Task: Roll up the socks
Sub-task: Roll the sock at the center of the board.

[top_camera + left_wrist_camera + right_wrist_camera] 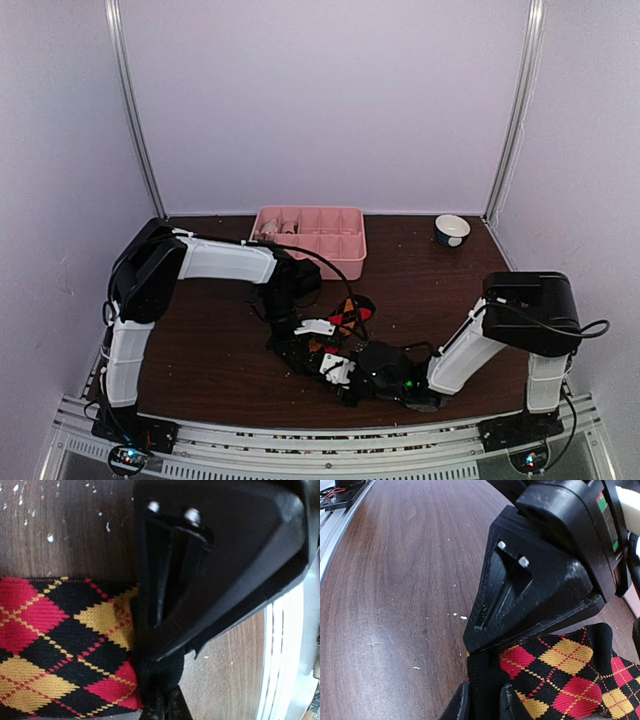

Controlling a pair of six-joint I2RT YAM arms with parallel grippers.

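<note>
- Left end effector is clenched on the black cuff of a sock; its fingers show at the bottom edge of the left wrist view, with the dark fabric pinched between them.
- Right end effector grasps the same cuff; in the right wrist view its two fingers stand on either side of the black edge, and the fabric fills the gap and touches both.
- Both end effectors meet nose to nose over the sock; each wrist view is half filled by the black wedge-shaped finger of the other arm, just above the cuff.
- The sock is black with red and mustard-yellow diamonds crossed by thin dotted lines; it lies on the brown wooden bench, near the front edge and roughly midway between the two arm bases; from above only a small part shows past the arms.
- White specks dot the bench just beyond the sock.
- A pink tray with compartments sits at the back of the bench, well apart from the sock; something small lies in its left compartments, too small to make out.
- A small bowl stands at the back right corner, apart from the tray.
</note>
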